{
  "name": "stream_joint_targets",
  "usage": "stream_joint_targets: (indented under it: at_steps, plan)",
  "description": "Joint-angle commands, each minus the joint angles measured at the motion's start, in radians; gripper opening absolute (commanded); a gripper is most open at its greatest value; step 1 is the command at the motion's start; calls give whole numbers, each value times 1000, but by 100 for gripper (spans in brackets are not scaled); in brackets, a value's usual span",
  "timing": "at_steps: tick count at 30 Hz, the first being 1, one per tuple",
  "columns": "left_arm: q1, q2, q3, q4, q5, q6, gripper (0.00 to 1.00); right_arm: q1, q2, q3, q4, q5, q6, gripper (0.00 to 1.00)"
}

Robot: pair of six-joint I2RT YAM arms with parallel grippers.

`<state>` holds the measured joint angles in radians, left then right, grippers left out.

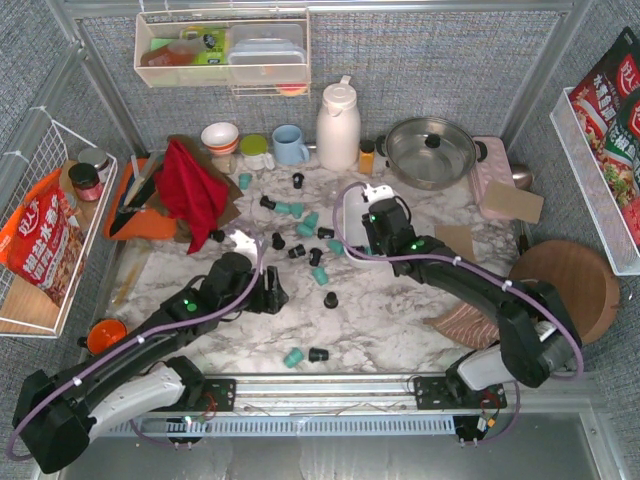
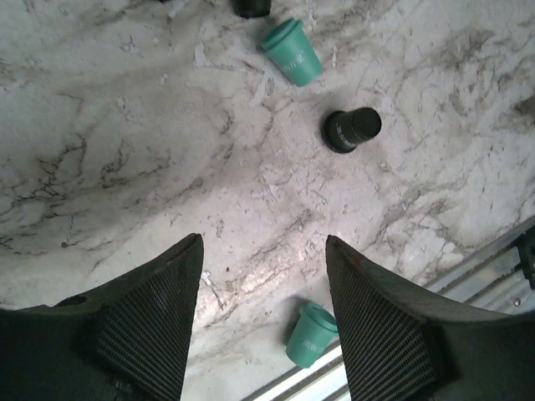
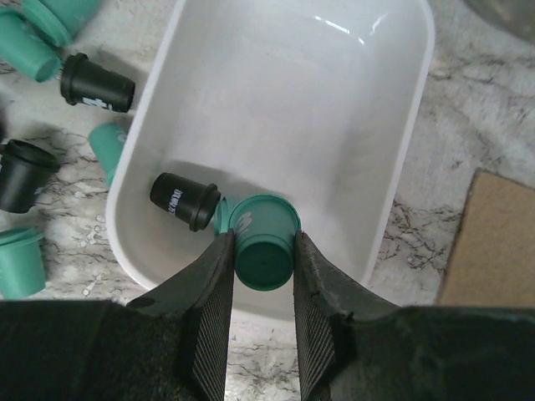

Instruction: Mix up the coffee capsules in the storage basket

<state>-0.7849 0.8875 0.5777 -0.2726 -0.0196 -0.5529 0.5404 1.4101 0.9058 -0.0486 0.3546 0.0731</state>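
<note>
Holding a green pod (image 3: 266,227) tight between its two fingers, the right gripper (image 3: 262,249) hangs over the near end of the white basket (image 3: 415,109). The green pod is just inside the basket's near wall, with its wide end pointing down into the basket. One black pod (image 3: 184,200) lies on its side on the basket floor, well below the green pod. Many loose pods (image 1: 305,226), some green and some black, lie spread on the marble table (image 1: 390,320) to the left of the basket. A few are close to the basket's left wall and others are well apart from it. The left gripper (image 2: 263,267) is well away from the basket, out to its near left. Its fingers stand wide open with nothing between them, and it points down at the table, where three of the loose pods lie.
</note>
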Motion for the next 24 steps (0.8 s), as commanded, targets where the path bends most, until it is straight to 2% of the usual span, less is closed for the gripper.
stream_joint_targets:
  at_steps: [1, 6, 12, 17, 24]
  plan:
    - [-1, 39, 34, -74, 73, 0, 69, -21, 47, 13, 32, -9, 60, 10]
    - [-18, 94, 94, -160, 80, 23, 68, -62, 89, 32, -21, -44, 116, 32]
    - [-58, 112, 114, -212, 66, 9, 67, -96, 112, 31, -38, -102, 144, 53]
    - [-111, 123, 110, -250, 18, -62, 67, -105, 125, 46, -59, -123, 143, 60]
    - [-253, 114, 70, -252, -62, -138, 65, -106, 87, 48, -84, -139, 143, 60]
